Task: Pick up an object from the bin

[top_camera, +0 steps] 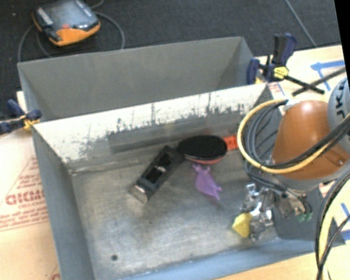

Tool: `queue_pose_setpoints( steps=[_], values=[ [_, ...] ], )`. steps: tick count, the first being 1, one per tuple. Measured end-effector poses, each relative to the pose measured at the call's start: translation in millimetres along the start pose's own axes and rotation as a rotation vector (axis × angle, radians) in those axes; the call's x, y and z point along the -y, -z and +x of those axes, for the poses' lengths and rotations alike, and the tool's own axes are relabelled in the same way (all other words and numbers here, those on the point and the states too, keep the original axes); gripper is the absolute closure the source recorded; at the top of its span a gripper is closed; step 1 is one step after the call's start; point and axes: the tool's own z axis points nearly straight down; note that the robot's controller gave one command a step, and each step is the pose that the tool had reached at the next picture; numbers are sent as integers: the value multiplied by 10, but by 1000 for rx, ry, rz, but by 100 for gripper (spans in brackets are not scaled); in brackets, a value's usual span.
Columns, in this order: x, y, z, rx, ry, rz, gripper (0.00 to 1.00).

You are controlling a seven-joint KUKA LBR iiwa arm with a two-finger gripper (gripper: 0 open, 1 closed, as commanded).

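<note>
Start at the near right corner of the bin [63, 209]: there you find the gripper [258, 214], low over the floor and close to the right wall. A small yellow lump [242, 227] lies on the floor against its left side, touching or almost touching it. You cannot tell from this view how far the pincer is open, or whether it has hold of the yellow lump, because the metal parts and the lump run together there. Above the gripper sits the arm's round orange cover [302, 140], with black and yellowish cables [252, 130] looped about it over the right wall.

Towards the near left corner you see a small dark speck [114, 258] on bare floor, well apart from everything else.

Further in, near the middle of the floor and right of centre, a small purple toy [206, 183] lies apart from the yellow lump.

Beyond it, close to the far wall, you have a black oval brush [202, 147] with an orange handle [230, 143] pointing to the right wall. Just left of the brush, a dark oblong block [156, 173] lies slantwise, its far end touching or nearly touching the brush and its grey near end pointing to the near left corner.
</note>
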Motion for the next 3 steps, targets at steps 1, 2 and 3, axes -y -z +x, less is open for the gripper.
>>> queue_pose_setpoints(
  steps=[1, 2, 3],
  values=[
    [8, 225, -16, 6, 0, 2, 100],
    [9, 349, -15, 5, 1, 2, 100],
    [8, 543, -8, 5, 0, 1, 100]
  ],
)
